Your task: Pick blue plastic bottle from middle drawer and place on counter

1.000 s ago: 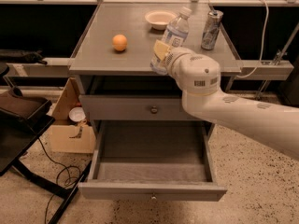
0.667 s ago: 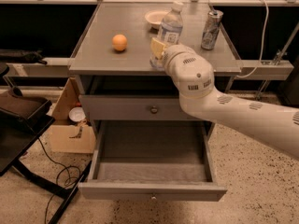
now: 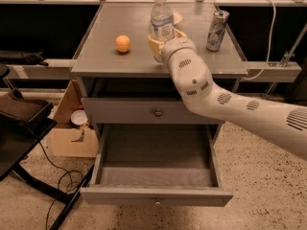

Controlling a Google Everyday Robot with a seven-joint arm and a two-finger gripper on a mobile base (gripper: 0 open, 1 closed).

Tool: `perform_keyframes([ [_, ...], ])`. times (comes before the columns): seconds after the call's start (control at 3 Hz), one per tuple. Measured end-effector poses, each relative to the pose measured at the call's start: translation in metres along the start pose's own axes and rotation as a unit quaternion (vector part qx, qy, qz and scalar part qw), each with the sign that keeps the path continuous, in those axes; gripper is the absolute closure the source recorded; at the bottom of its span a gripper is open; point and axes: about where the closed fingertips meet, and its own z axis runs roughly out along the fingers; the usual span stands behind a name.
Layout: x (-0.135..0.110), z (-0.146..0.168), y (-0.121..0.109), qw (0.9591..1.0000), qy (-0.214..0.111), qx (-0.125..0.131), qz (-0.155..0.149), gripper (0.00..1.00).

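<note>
One gripper (image 3: 165, 39) round upright, cap-up bottle (image 3: 161, 20)

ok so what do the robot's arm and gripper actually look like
The arm is smooth white, made of rounded, bulbous segments with small dotted vent patches. The gripper, over the counter at the blue plastic bottle, has pale yellow fingers.

1. The gripper (image 3: 163, 41), over the counter (image 3: 110, 56), clasps the blue plastic bottle (image 3: 161, 18) and hides its base, so contact with the counter is unclear.
2. The white dish (image 3: 178, 17) is mostly hidden behind the bottle.
3. The arm (image 3: 249, 114) is cut off at the right edge.
</note>
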Motion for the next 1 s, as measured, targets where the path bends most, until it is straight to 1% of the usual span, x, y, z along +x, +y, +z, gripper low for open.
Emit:
perform_keyframes([
  [0.33,0.003,0.001,-0.002,0.9999,0.005,0.002,-0.015,1.00],
  [0.67,-0.002,0.005,-0.003,1.0000,-0.001,-0.002,0.006,1.00],
  [1.0,-0.011,0.014,-0.006,0.9986,-0.018,-0.011,0.049,1.00],
])
